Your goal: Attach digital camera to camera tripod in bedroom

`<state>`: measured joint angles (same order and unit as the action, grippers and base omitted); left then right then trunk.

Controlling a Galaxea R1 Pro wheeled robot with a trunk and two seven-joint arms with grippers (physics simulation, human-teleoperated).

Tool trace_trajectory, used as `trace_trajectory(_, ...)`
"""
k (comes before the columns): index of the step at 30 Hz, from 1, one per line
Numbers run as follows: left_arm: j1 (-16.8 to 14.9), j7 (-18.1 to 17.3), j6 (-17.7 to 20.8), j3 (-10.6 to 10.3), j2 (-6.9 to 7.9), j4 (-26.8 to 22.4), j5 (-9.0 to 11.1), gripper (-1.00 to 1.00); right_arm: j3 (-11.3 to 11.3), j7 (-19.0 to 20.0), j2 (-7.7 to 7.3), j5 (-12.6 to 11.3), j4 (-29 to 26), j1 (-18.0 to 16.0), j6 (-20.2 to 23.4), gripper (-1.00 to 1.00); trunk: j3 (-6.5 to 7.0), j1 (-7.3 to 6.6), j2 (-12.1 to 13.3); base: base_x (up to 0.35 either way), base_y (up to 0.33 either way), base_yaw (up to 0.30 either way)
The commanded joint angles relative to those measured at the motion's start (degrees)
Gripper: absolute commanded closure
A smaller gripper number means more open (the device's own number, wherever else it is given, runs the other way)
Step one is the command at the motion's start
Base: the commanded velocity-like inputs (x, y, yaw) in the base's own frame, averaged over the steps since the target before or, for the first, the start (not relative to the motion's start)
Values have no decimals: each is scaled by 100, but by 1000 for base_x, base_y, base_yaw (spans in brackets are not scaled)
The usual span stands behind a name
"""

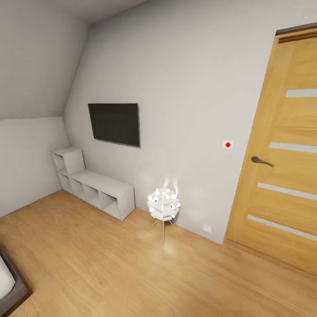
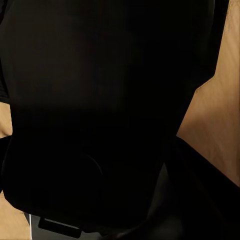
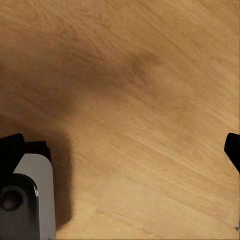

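Note:
I am in the bedroom, with its grey wall (image 1: 185, 88), sloped ceiling and light wood floor (image 1: 110, 264). The digital camera and the camera tripod are out of view. In the left wrist view a large black shape (image 2: 100, 115) sits right against the lens, with strips of wood floor at its edges; I cannot tell what it is or how the left jaws stand. My right gripper (image 3: 122, 150) hangs open over bare wood floor, with one black fingertip (image 3: 10, 150) at each side edge and nothing between them.
Low white cube shelves (image 1: 94, 187) run along the wall under a black wall screen (image 1: 114, 123). A small white globe lamp (image 1: 164, 204) on thin legs stands on the floor by the wall. A wood door (image 1: 281, 158) is at right. A bed corner (image 1: 11, 286) shows at lower left.

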<state>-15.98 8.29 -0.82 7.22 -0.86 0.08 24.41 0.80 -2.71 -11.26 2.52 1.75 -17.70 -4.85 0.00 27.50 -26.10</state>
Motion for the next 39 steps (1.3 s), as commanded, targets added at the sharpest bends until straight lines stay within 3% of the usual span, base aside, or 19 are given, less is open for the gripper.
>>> trace_trajectory(1,-2,16,-7,43,-2,1,-24,100,7,-19,0,28,18,-5,-29,-100,-1,5,-3,285,0,300)
trace_trajectory(9,-2,15,-14,43,6,-4,-24,100,8,-19,1,29,20,-5,-25,-100,-1,5,-3,247,0,300)
trace_trajectory(32,-2,-45,0,44,6,-8,-15,100,4,-19,-7,25,19,-5,-25,-100,-1,5,-3,11,0,300)
trace_trajectory(39,-2,-52,52,43,-15,-8,-21,100,4,-19,-16,25,20,-5,-31,-100,-1,5,-3,177,-110,300)
